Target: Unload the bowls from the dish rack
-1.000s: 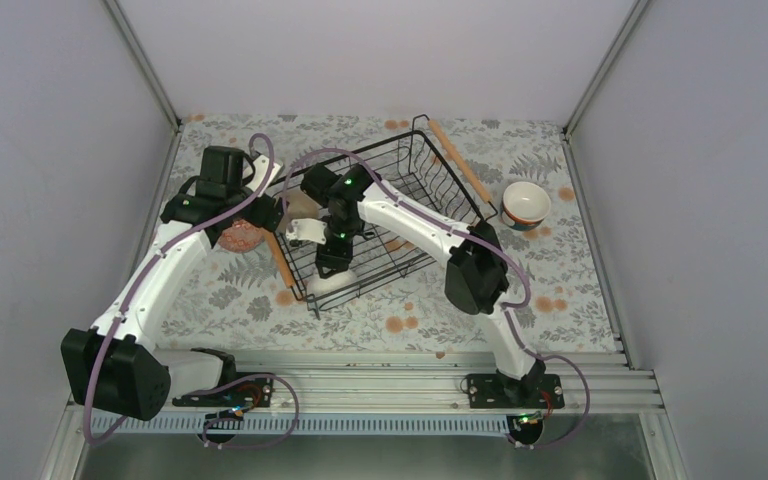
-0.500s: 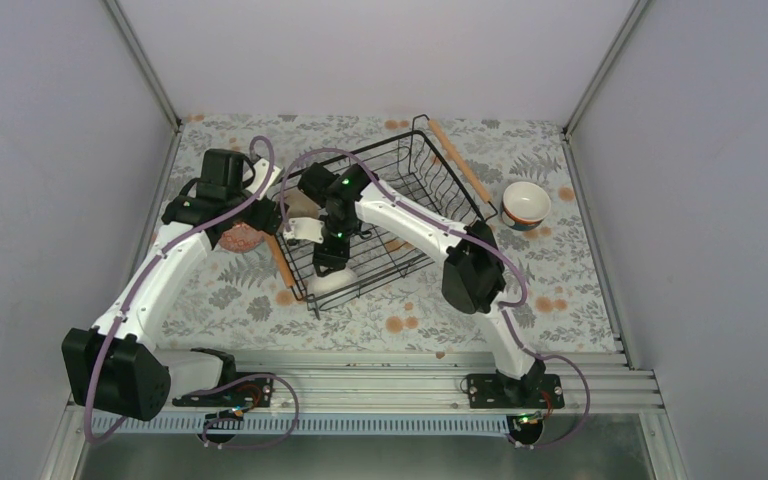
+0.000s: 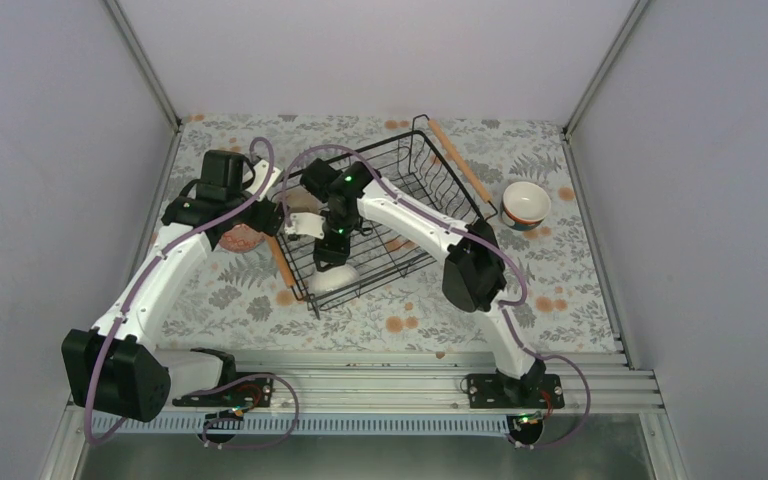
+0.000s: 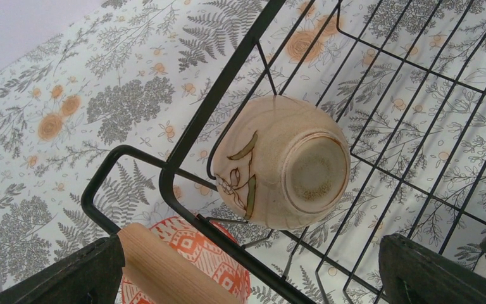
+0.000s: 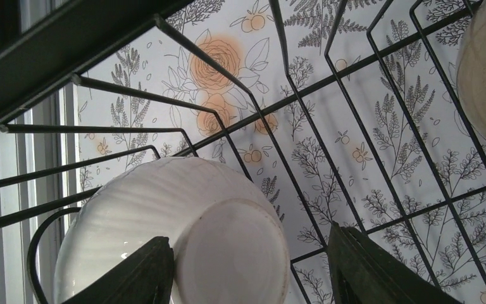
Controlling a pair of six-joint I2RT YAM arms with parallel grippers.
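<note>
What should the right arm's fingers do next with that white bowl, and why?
Probably sink a little and close on the white bowl. The right gripper hangs over it with fingers apart, one over its upturned side, one beyond its rim, and the bowl lies upside down in the dish rack.

I see a desk [image 3: 560, 270] covered in a pale floral print, grey ferns and orange blooms. Plain pale-grey walls [image 3: 360, 50] box it in on three sides, metal posts [image 3: 145, 60] at the far corners. An aluminium rail [image 3: 380, 385] runs along the near edge. Lighting even, shadows soft.
</note>
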